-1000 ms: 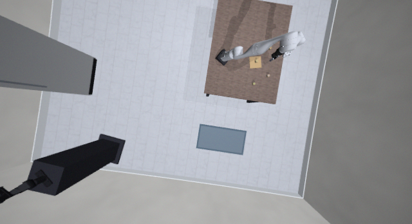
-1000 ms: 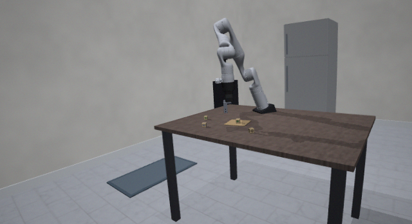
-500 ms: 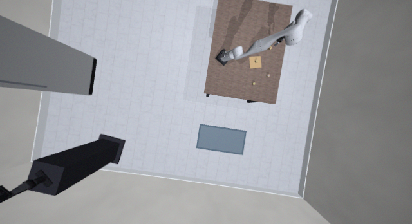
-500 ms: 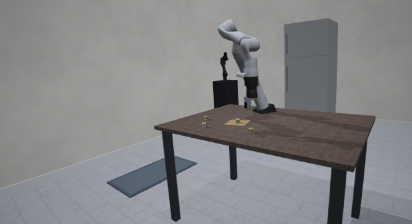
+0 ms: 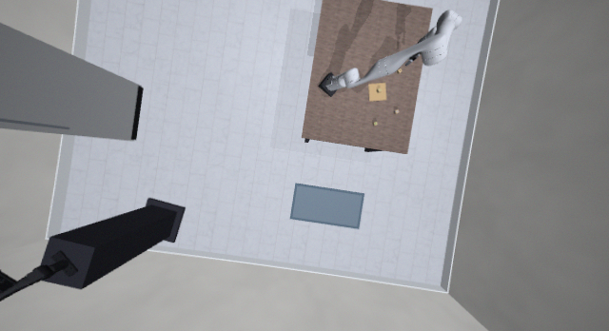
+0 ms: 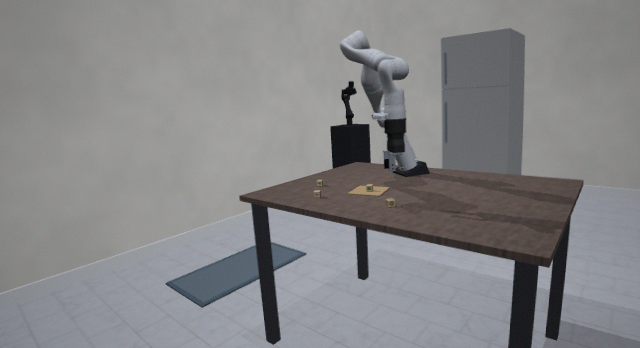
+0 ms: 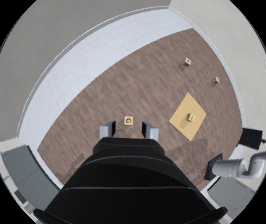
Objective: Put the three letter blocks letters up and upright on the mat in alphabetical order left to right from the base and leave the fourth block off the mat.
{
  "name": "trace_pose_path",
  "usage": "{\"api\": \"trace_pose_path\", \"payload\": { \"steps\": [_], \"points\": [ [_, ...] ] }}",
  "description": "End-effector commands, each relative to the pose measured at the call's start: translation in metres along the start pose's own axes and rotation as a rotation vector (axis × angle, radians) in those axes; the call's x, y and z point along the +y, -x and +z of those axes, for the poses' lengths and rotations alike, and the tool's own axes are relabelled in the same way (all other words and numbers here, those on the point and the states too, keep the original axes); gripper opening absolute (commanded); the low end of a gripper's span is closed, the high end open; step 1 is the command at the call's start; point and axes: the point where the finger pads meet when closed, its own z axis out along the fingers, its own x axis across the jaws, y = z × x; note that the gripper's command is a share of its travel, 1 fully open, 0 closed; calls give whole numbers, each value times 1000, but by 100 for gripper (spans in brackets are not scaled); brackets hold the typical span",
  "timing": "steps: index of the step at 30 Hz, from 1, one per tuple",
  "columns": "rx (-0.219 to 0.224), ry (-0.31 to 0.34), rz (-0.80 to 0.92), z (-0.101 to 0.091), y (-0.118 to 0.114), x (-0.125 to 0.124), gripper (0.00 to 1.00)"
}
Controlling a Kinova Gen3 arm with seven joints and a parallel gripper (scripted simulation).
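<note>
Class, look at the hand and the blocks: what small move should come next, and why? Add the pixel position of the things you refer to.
Probably lower the open hand (image 6: 389, 160) (image 7: 128, 127) towards the G block (image 5: 400, 70) (image 6: 390, 203) (image 7: 128, 120): it lies off the mat (image 5: 372, 98) (image 6: 356, 191) (image 7: 187, 102), letter up, and the wrist view shows it roughly between the parted fingers, a little ahead.

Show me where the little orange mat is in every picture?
Top: the mat is right of centre, in the upper half.
Exterior: a bit right of and below the middle.
Wrist: right of centre, about halfway up.
Shared landmark: one small block on it.
</note>
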Motion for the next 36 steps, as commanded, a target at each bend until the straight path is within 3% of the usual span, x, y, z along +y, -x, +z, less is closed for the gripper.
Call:
{"api": "trace_pose_path", "payload": {
  "steps": [1, 36],
  "points": [
    [5, -8, 4, 0, -1, -2, 100],
    [4, -5, -98, 2, -6, -7, 100]
  ]
}}
